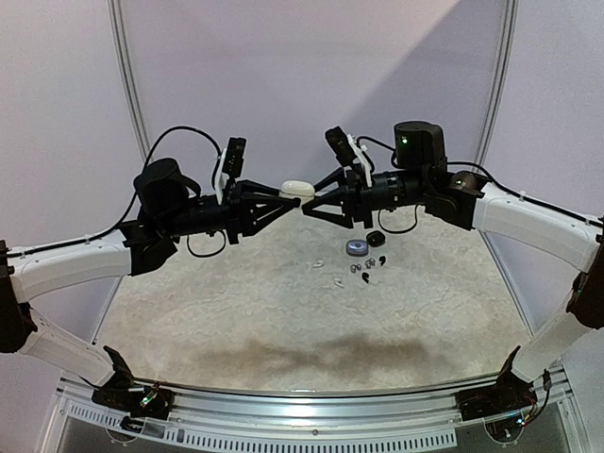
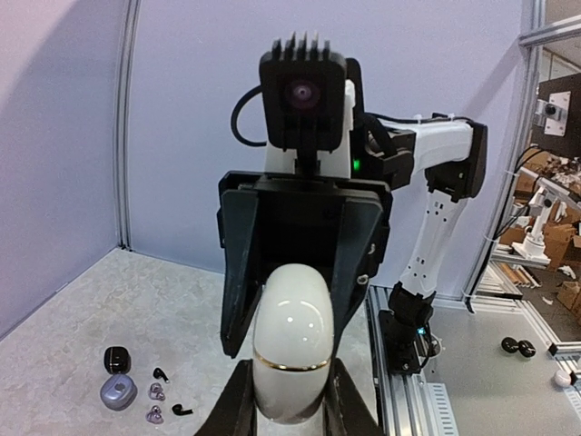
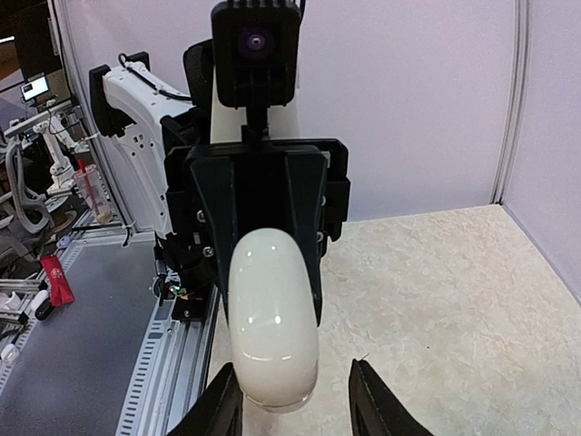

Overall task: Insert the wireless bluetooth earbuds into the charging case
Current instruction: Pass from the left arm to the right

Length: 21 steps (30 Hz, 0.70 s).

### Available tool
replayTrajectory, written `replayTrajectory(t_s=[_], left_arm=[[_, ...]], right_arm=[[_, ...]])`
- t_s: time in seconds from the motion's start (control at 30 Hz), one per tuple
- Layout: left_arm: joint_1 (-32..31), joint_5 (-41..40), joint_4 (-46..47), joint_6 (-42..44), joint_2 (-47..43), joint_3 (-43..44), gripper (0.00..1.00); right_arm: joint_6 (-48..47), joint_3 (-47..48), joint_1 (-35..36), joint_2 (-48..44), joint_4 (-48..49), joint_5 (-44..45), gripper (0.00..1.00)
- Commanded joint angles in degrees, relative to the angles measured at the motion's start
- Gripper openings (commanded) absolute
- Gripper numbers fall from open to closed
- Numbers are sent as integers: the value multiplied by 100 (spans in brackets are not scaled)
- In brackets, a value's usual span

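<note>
Left claw (image 1: 284, 202) pinching the one white case (image 1: 297, 189), right claw (image 1: 310, 204) spread around it, earbuds (image 1: 358, 268) below too tiny to count.

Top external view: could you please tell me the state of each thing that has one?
left gripper: shut on the white charging case.
right gripper: open around the case's other end.
white charging case: lid closed, held in the air.
bluish-silver case: closed, on the table.
black case: closed, on the table.
earbuds: loose on the table.
</note>
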Motion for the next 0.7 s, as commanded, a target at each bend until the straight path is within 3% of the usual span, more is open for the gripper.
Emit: replayTrajectory(t_s=[0.0, 0.33, 0.4, 0.47, 0.57, 0.67], left_arm=[[53, 98, 214, -114, 65, -78, 0], [46, -37, 88, -99, 58, -104, 1], [53, -81, 24, 60, 6, -157, 35], [53, -57, -116, 313, -37, -185, 51], [53, 83, -282, 484, -58, -192, 60], [45, 306, -356, 685, -26, -142, 58]], right_arm=[[202, 113, -1, 15, 316, -275, 34], [202, 407, -5, 226, -205, -570, 0], [107, 419, -5, 164, -367, -429, 0], [-54, 478, 0, 89, -651, -261, 0], [-414, 584, -3, 38, -1083, -96, 0], [-741, 707, 8, 15, -1488, 8, 0]])
